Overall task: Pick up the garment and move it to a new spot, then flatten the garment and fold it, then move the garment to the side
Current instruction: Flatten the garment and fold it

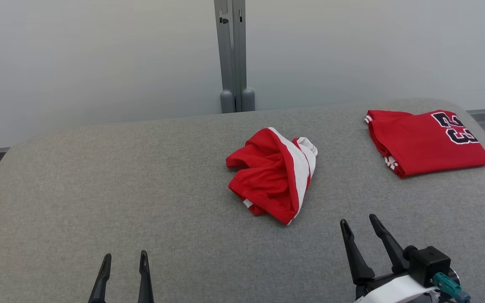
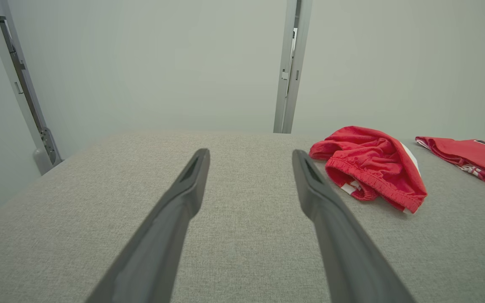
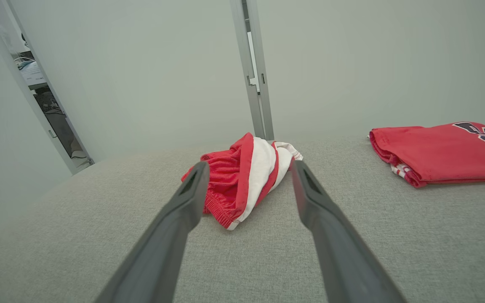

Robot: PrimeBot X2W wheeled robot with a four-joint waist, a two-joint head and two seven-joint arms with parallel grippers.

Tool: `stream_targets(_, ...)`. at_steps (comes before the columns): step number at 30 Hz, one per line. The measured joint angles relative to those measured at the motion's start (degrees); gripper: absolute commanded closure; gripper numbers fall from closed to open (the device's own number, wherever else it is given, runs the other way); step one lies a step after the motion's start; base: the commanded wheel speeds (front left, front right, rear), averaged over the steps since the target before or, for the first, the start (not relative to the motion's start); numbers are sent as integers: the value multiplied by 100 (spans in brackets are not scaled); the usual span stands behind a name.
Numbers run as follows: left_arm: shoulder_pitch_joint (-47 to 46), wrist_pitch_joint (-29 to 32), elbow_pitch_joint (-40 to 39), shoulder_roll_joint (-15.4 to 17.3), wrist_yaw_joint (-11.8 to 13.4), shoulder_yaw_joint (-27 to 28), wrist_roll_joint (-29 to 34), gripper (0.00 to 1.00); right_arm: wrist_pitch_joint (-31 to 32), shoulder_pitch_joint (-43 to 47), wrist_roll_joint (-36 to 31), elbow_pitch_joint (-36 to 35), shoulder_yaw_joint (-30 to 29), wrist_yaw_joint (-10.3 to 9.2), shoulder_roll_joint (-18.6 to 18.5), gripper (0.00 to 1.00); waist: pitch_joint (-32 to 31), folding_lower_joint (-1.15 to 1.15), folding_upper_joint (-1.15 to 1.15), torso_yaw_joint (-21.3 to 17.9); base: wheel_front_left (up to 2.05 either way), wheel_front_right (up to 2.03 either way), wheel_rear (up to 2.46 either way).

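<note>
1. Reaching with the wide, empty left claw, we aim for the crumpled garment (image 1: 274, 176) in the middle of the table (image 1: 99, 189).
2. We should pinch a raised fold deeply; the right claw, equally wide and empty, can wait.

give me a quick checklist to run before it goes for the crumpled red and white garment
1. Right hand open and holding nothing: ok, fingers spread above the cloth surface.
2. Left hand open and holding nothing: ok.
3. Crumpled garment lying free: ok, it sits alone mid table, apart from the folded jersey.
4. Left hand lined up: not yet, in the left wrist view the garment lies ahead to the right of its fingers; it is not yet touching.
5. Room for a new spot: ok, the table is bare to the robot's left.
6. Clean edge to grab for flattening: cannot tell, the fabric is bunched over itself.
</note>
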Motion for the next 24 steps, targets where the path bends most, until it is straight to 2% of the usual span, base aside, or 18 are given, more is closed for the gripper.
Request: stream_targets(24, 6, 0, 35, -1, -16, -100, 96, 0, 0, 6, 31, -9, -13, -1, 29, 0, 29, 0, 0, -6, 0, 0, 0)
